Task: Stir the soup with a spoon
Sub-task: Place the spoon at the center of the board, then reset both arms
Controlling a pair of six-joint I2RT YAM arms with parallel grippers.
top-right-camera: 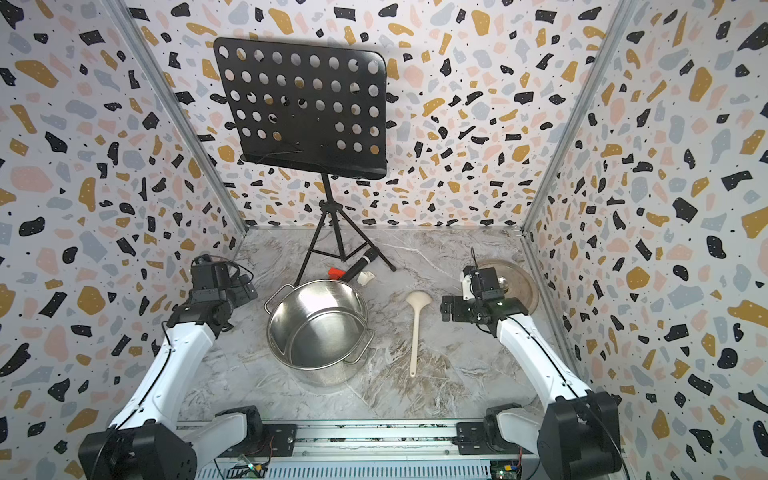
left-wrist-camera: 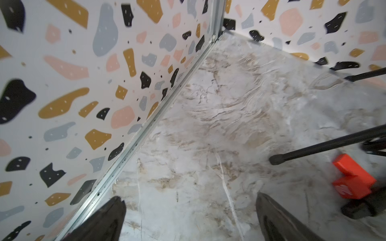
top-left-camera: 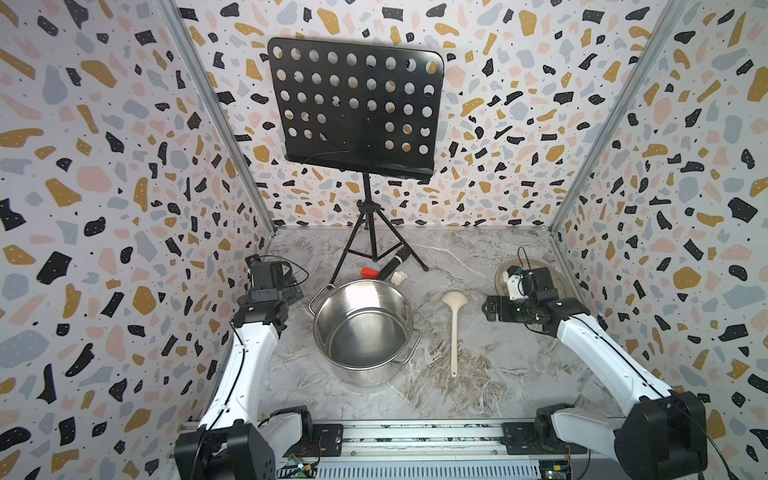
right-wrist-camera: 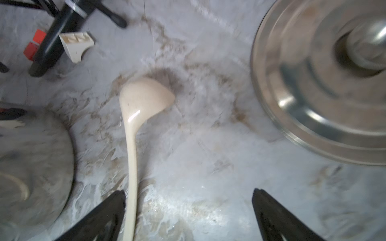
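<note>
The right pincer (right-wrist-camera: 189, 193) has its jaws spread wide with nothing held between them. The spoon (right-wrist-camera: 133, 125) lies flat on the marble table (right-wrist-camera: 208, 156), clear of the pot (top-left-camera: 359, 374). Its handle runs just inside the pot-side finger, at the edge of the gap between the two, and its bowl sits out ahead of the tips. The left pincer (left-wrist-camera: 190, 197) is likewise spread and empty, over by the wall (left-wrist-camera: 62, 83) on the pot's other side. The likely failure is a miss: closing from here would probably catch air or nudge the thin handle so it skids toward the pot. The handle also lies flush on a hard, slick top, so the tips may scrape the table or pinch only an edge and let it twist. Room looks fair, with mostly bare table between the fingers. The lid (right-wrist-camera: 313, 94) sits near on the side away from the pot, and the microphone (right-wrist-camera: 52, 48) and a stand leg (right-wrist-camera: 112, 18) lie farther ahead. The pot's rim stands high, so a carried spoon must clear it.
</note>
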